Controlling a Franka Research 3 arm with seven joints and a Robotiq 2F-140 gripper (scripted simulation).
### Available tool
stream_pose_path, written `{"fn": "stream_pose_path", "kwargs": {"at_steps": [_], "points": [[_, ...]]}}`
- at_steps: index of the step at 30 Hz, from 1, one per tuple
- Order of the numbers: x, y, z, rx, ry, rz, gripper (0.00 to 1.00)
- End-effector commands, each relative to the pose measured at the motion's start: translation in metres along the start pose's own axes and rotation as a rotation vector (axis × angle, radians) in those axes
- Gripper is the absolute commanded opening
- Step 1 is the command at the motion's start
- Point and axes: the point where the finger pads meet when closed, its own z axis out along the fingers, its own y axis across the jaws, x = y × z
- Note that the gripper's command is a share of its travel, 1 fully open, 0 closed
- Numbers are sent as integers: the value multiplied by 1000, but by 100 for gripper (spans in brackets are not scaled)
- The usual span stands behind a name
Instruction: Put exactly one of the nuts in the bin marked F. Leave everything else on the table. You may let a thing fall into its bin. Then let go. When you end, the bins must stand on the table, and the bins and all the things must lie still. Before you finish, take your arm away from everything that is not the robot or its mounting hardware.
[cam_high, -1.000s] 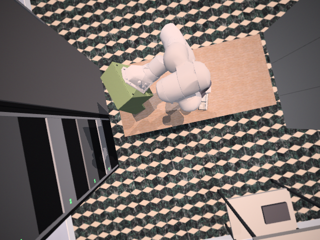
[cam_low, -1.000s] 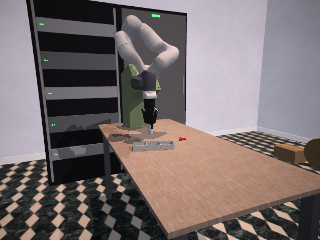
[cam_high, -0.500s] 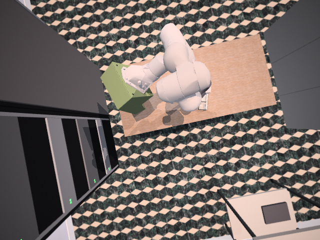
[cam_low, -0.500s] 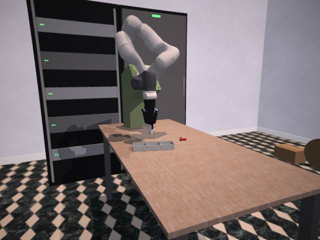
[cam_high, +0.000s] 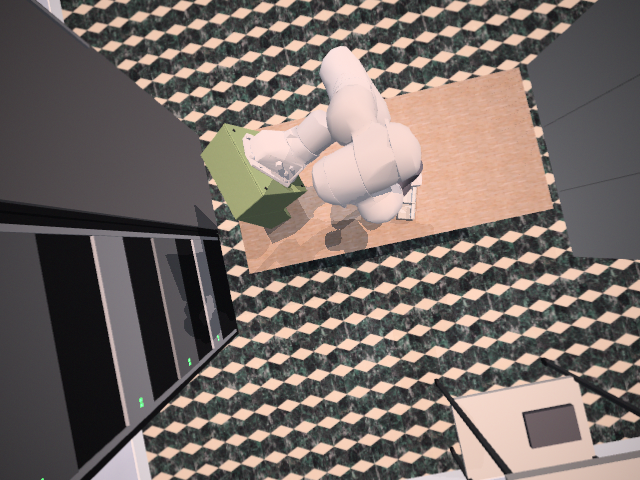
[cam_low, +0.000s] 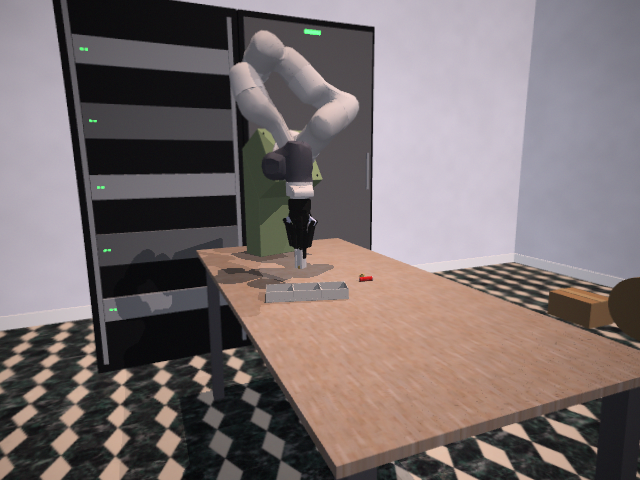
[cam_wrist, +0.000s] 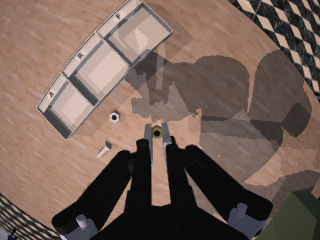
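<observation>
My gripper (cam_wrist: 156, 132) points straight down at the table, just behind the grey three-compartment bin tray (cam_wrist: 107, 63). Its fingers are nearly closed on a small brass-coloured nut (cam_wrist: 156, 132) pinched between the tips. In the exterior view the gripper (cam_low: 299, 262) stands low, close to the table top behind the tray (cam_low: 306, 291). A silver nut (cam_wrist: 115, 118) lies loose on the table between the fingers and the tray. A small silver bolt (cam_wrist: 103, 150) lies near it. The tray's rim letters read A, R and F.
A small red thing (cam_low: 366, 277) lies on the table to the right of the tray. The green block of the arm's base (cam_low: 266, 201) stands at the table's back edge, close behind the gripper. The arm hides the tray in the top view.
</observation>
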Motion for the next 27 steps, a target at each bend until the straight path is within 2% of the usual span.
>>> {"fn": "stream_pose_path", "kwargs": {"at_steps": [1,14,24,27], "points": [[-1,-2,-1,4,-2,-3,7],[6,-1,6,4,-2,-3,7],[62,-8,6,4,-2,-3,7],[80,-11,6,4,-2,147,7]]}}
